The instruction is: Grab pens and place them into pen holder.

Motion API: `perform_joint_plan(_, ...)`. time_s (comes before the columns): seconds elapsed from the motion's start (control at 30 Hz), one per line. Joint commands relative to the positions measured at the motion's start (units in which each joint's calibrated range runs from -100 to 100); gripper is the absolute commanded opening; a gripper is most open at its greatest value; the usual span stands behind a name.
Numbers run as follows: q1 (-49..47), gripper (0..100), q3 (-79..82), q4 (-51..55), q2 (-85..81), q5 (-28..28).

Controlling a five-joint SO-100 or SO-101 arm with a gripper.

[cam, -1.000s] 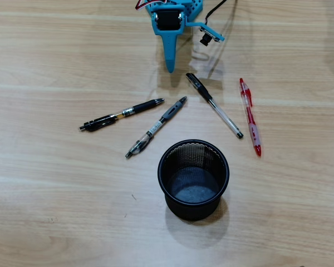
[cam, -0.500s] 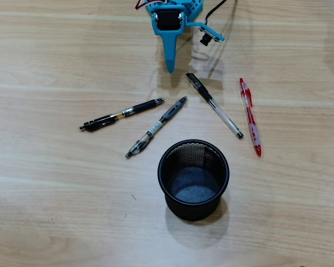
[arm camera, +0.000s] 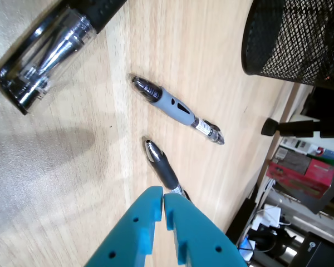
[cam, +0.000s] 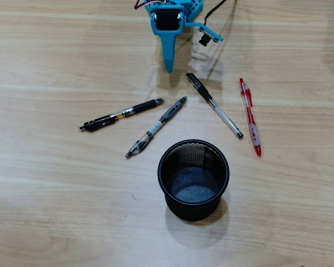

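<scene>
Several pens lie on the wooden table around the black mesh pen holder point(cam: 193, 179). In the overhead view a black pen point(cam: 121, 114) is at left, a grey-grip pen point(cam: 156, 126) beside it, a clear pen with a black cap point(cam: 214, 104) to the right, and a red pen point(cam: 250, 115) farthest right. My blue gripper point(cam: 168, 68) hovers at the top centre, shut and empty, above the pens. The wrist view shows the gripper point(arm camera: 162, 196) with its tips together just over the black pen point(arm camera: 164, 170), the grey-grip pen point(arm camera: 175, 109) beyond, the clear pen point(arm camera: 50, 47) top left, and the holder point(arm camera: 295, 39) top right.
The wrist camera and its cable point(cam: 209, 36) hang to the right of the gripper. Beyond the table edge the wrist view shows a red box point(arm camera: 303, 169) and clutter.
</scene>
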Motion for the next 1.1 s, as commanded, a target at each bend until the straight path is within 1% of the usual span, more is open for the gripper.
perform_joint_plan(0.0, 1.10, 2, 0.34, 0.12, -0.59, -0.13)
perform_joint_plan(0.53, 1.10, 2, -1.47, 0.21, 0.51, -0.18)
perform_joint_plan(0.67, 1.10, 2, -8.89, 0.03, 6.28, -0.18)
perform_joint_plan(0.9, 1.19, 2, -29.43, 0.76, 25.73, -0.18)
perform_joint_plan(1.07, 1.28, 2, -39.57, 0.85, 36.26, -0.87)
